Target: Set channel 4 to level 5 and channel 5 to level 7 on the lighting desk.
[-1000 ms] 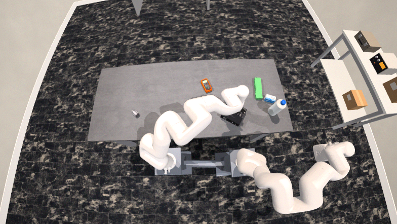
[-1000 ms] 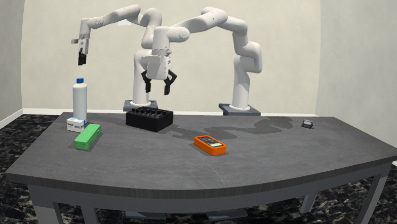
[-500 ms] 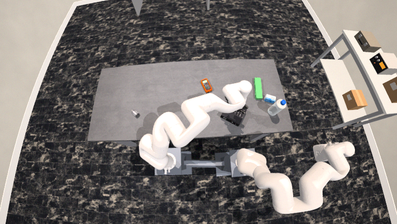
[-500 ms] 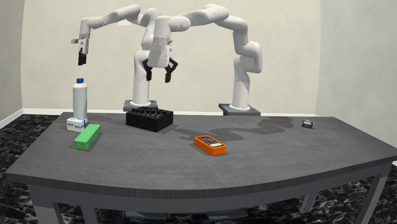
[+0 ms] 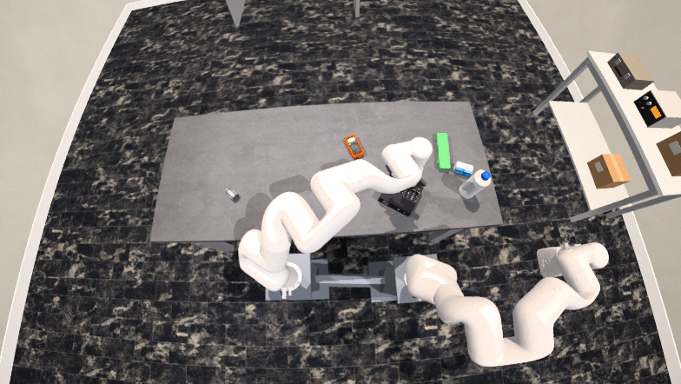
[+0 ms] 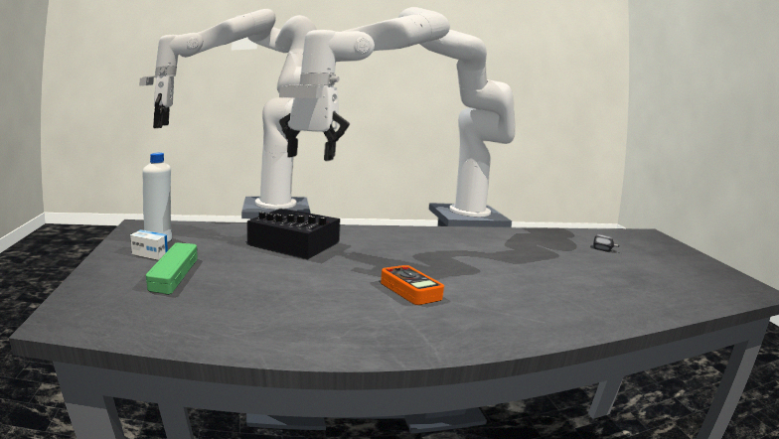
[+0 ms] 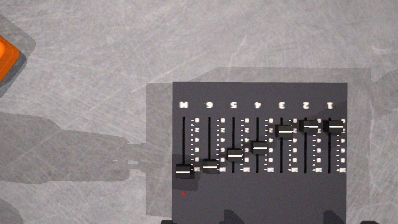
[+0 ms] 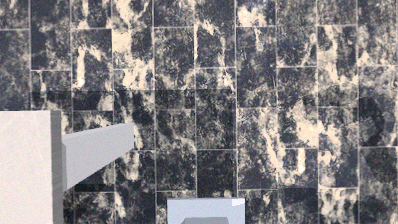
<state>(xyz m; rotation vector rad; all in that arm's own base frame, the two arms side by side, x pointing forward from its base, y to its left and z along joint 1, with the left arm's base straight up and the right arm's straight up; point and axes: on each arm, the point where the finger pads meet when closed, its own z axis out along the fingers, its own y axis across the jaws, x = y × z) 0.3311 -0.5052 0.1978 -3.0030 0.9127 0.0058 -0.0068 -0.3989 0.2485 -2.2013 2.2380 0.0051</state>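
Black desk (image 5: 400,201) (image 6: 293,235) (image 7: 260,195), boxy, faders lettered M, 6–1. Left pincer (image 6: 310,155) above, wide, empty; right pincer (image 6: 161,125) likewise wide.

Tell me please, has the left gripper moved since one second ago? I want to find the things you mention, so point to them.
Yes: the left gripper (image 6: 311,154) has risen, now hanging higher above the black lighting desk (image 6: 291,242).
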